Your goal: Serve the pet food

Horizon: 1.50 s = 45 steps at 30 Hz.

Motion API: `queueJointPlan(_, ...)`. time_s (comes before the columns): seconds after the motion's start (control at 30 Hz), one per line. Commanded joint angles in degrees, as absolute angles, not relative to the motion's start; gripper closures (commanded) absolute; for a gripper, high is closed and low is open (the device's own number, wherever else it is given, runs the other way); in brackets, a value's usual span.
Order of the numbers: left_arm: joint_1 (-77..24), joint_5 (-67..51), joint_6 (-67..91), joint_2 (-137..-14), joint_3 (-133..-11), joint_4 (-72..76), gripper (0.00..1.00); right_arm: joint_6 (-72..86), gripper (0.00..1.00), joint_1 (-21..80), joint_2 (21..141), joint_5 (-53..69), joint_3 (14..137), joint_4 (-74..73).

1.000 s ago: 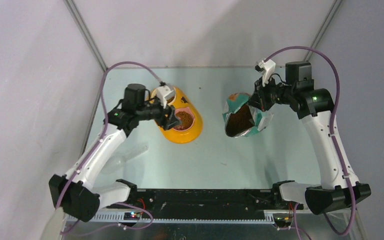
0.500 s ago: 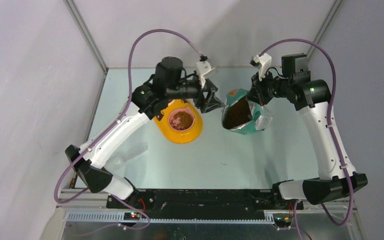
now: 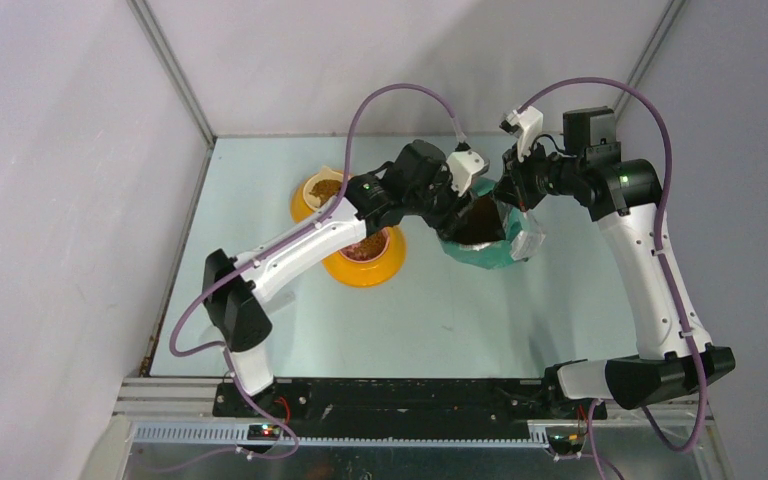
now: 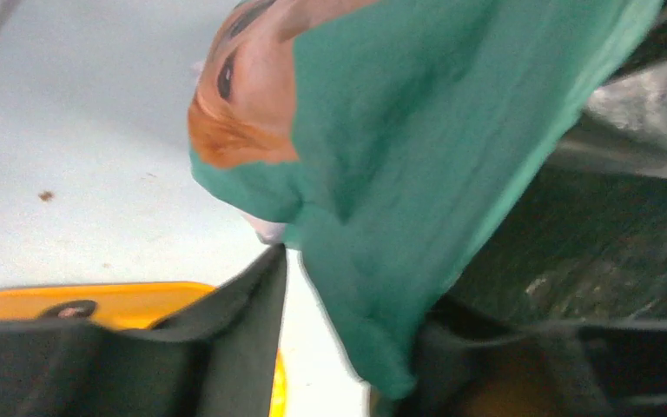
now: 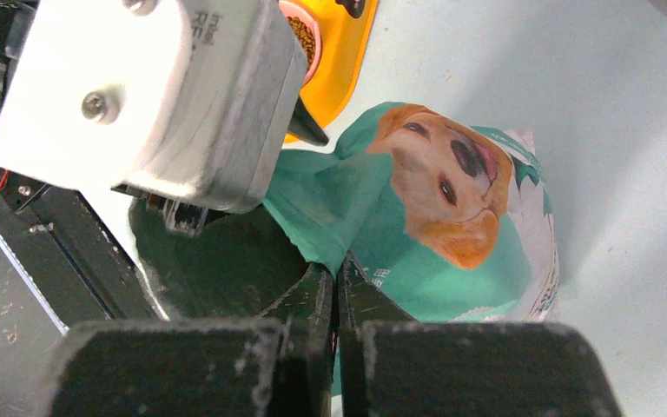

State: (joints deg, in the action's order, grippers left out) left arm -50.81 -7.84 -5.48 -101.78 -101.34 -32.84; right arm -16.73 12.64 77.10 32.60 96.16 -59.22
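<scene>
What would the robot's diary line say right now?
left tool: open, around bag rim | right tool: shut on bag rim | food: in yellow dish and in bag

The feeder (image 3: 380,268) sits on the table (image 3: 460,320) left of centre, one bowl nearer and the other behind it to the left, with pet food (image 3: 365,247) in both. Just right of it is the pouch (image 3: 490,252), with more inside. The left gripper (image 3: 457,200) is at the pouch's left rim, and the right gripper (image 3: 512,195) at its rear right rim.
</scene>
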Motion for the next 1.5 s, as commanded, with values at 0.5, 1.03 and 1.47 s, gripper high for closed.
queueJointPlan(0.5,-48.20,-17.24,19.32,-84.33,-101.61,-34.79,1.00,-23.55,1.00,11.14,81.51,43.02,110.91,-61.70)
queueJointPlan(1.03,-39.39,-24.90,38.03,-94.31,-99.56,-24.91,1.00,-41.67,0.47,3.74,74.40,56.29,106.72,-73.52)
queueJointPlan(1.47,-39.27,-26.90,31.56,-91.97,-99.70,-24.42,1.00,-41.49,0.34,10.08,74.34,49.05,95.12,-60.95)
